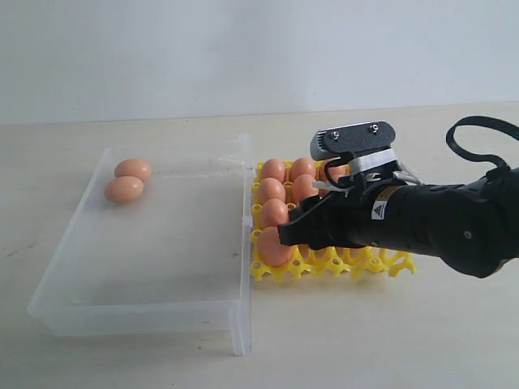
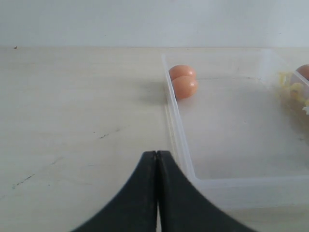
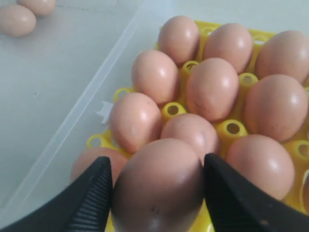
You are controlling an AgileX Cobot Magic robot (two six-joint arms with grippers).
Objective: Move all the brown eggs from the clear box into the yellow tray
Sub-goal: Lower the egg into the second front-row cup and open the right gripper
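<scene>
This looks like a robot lab or test bench. A pale, lightly scuffed tabletop (image 1: 122, 356) runs up to a plain white wall (image 1: 243, 49), and a black robot arm (image 1: 454, 227) with a looped cable (image 1: 451, 139) reaches over it. Laid out on it are a clear box (image 1: 138, 318) and a yellow tray (image 1: 391, 264) of brown eggs (image 1: 273, 171).
</scene>
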